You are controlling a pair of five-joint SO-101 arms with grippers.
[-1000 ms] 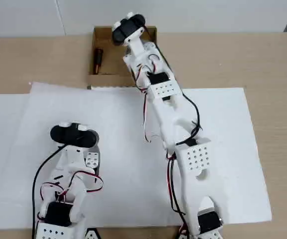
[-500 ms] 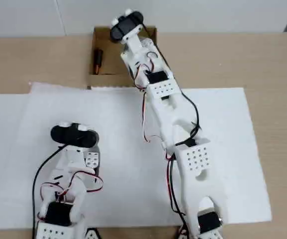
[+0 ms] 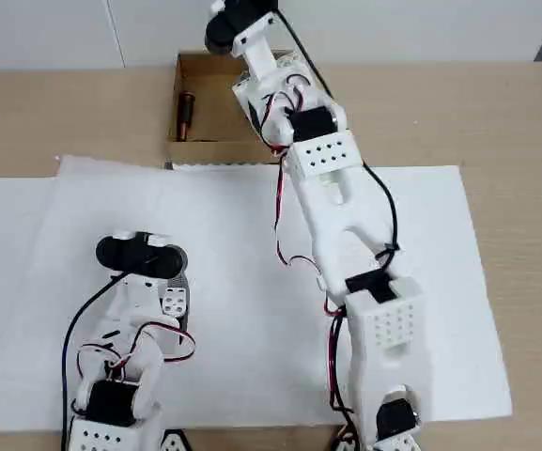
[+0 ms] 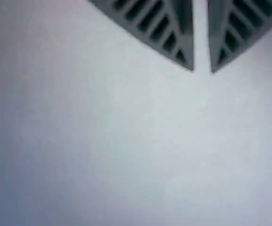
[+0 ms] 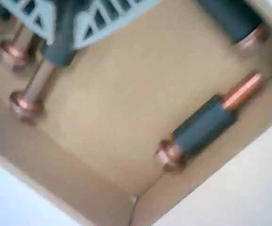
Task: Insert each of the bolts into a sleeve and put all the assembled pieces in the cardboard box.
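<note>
The right arm (image 3: 327,178) stretches out over the cardboard box (image 3: 216,124) at the table's far edge. In its wrist view my right gripper (image 5: 64,44) hangs above the box floor (image 5: 126,94), empty over a black sleeve lying there with a copper bolt (image 5: 32,92) through it. An assembled bolt and sleeve (image 5: 204,127) lies near the box corner, and it is the dark piece (image 3: 185,115) along the box's left wall in the high view. More pieces (image 5: 8,47) lie beside the gripper. My left gripper (image 4: 201,69) rests shut and empty over white paper (image 4: 126,150).
White paper (image 3: 233,244) covers the table's middle, with bare wood around it. The left arm (image 3: 134,301) sits folded at the near left. Another sleeved piece (image 5: 239,23) lies against the box wall.
The right arm has risen and shifted toward the box's far side with its piece left in the box. The left arm has stayed still.
</note>
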